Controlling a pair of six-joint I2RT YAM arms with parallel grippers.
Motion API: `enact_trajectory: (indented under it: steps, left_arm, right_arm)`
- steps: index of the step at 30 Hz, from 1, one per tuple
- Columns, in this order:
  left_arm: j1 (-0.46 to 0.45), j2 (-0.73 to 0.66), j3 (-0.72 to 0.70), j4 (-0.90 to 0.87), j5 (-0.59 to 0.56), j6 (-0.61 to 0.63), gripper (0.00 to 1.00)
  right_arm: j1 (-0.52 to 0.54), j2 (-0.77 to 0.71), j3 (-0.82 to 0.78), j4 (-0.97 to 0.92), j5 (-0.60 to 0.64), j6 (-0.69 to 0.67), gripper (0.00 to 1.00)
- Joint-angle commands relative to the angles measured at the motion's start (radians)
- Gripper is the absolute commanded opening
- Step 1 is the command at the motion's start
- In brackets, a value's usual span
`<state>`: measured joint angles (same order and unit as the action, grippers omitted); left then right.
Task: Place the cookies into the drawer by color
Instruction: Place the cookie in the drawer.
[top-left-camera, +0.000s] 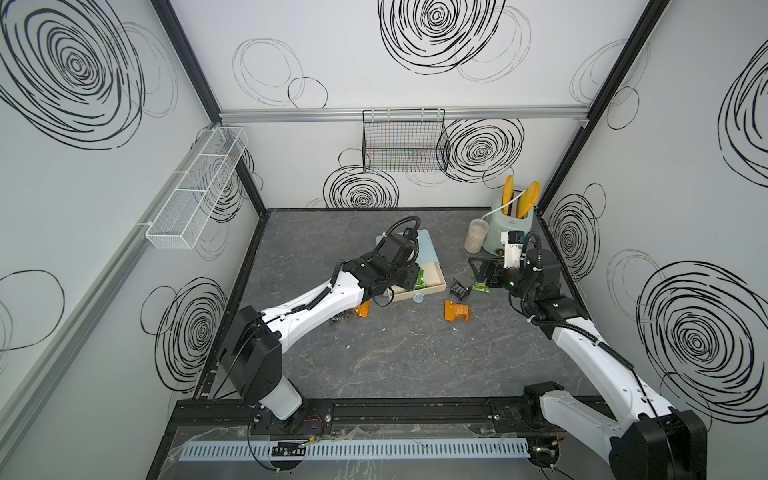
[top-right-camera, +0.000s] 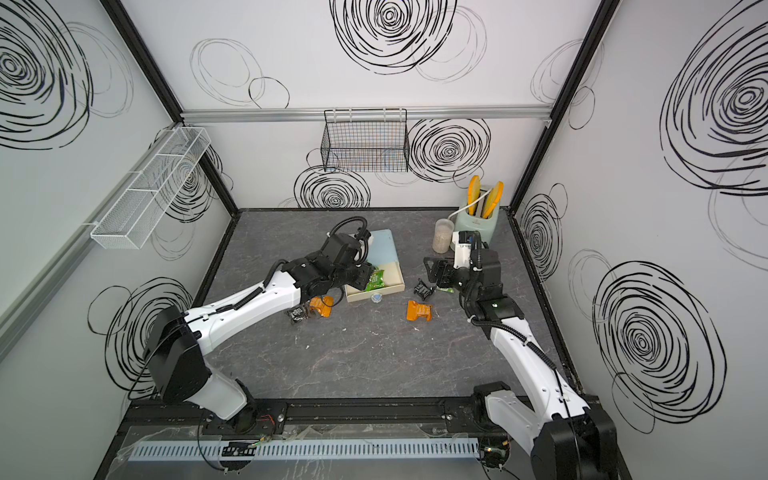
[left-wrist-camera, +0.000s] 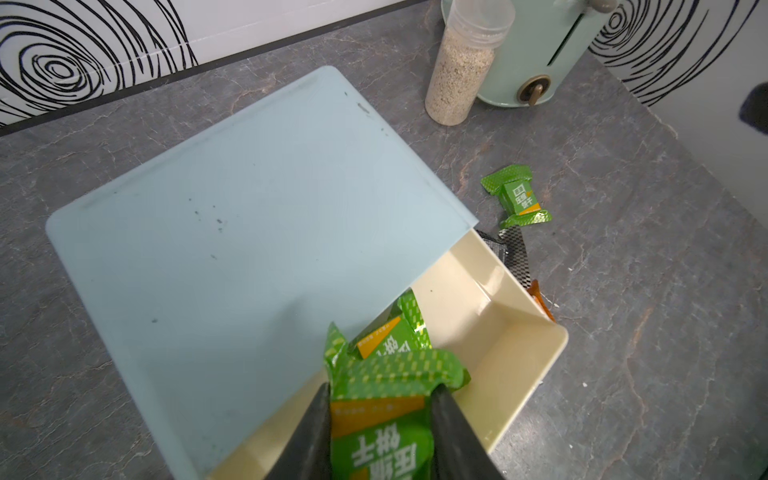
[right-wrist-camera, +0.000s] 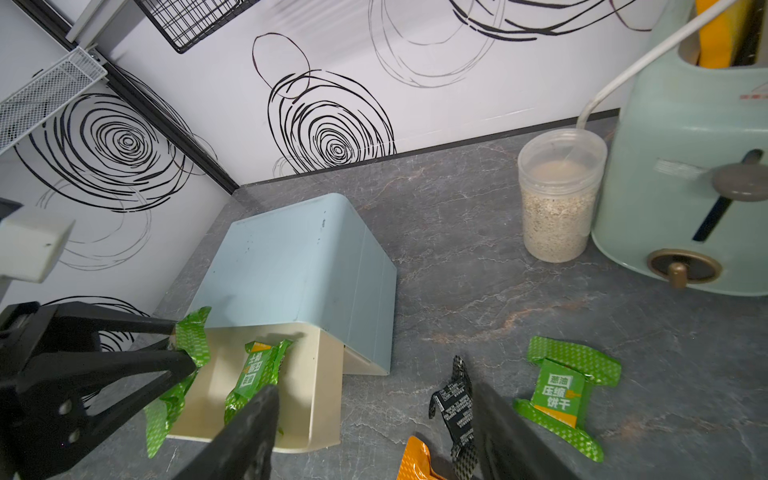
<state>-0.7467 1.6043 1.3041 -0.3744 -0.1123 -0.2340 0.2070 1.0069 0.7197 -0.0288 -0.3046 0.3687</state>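
Altogether three green cookies (right-wrist-camera: 565, 395), two orange cookies (top-right-camera: 419, 311)

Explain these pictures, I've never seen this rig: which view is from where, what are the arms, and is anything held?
Two white robot arms with pincer grippers work on a grey table. The two wide pictures look down from overhead; the other two come from a camera on each wrist. The left gripper is shut on a green cookie packet over the open cream drawer of the pale-blue chest, where a second green packet lies. The right gripper is open and empty, by a black packet and a loose green packet. An orange packet, a toaster and a jar are on the table too.
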Motion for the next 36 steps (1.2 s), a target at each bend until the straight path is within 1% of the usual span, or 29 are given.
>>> enact_trajectory:
  steps: [1, 10, 14, 20, 23, 26, 28, 33, 36]
  left_arm:
    - [-0.011, 0.023, 0.043, -0.008, -0.038, 0.043, 0.20]
    - [-0.020, 0.069, 0.075, -0.042, -0.033, 0.055, 0.24]
    - [-0.021, 0.075, 0.078, -0.044, -0.027, 0.058, 0.28]
    - [-0.022, 0.085, 0.086, -0.056, -0.033, 0.071, 0.39]
    - [-0.023, 0.086, 0.091, -0.063, -0.044, 0.073, 0.47]
    - [-0.026, 0.082, 0.098, -0.069, -0.046, 0.078, 0.57]
    - [-0.029, 0.076, 0.101, -0.070, -0.050, 0.081, 0.62]
    - [-0.030, 0.061, 0.103, -0.068, -0.059, 0.086, 0.69]
    - [-0.030, 0.054, 0.096, -0.062, -0.059, 0.088, 0.67]
  right_arm:
    - [-0.006, -0.021, -0.015, -0.010, 0.009, -0.014, 0.75]
    - [-0.015, -0.023, -0.019, -0.014, 0.010, -0.017, 0.75]
    - [-0.018, -0.023, -0.022, -0.009, 0.009, -0.017, 0.75]
    - [-0.021, -0.022, -0.022, -0.008, 0.007, -0.016, 0.75]
    - [-0.022, -0.022, -0.022, -0.009, 0.007, -0.016, 0.75]
    - [-0.021, -0.020, -0.022, -0.007, 0.007, -0.016, 0.75]
    - [-0.021, -0.019, -0.022, -0.007, 0.006, -0.016, 0.75]
    - [-0.023, -0.017, -0.022, -0.004, 0.003, -0.015, 0.75]
    - [-0.023, -0.018, -0.022, -0.006, 0.003, -0.014, 0.75]
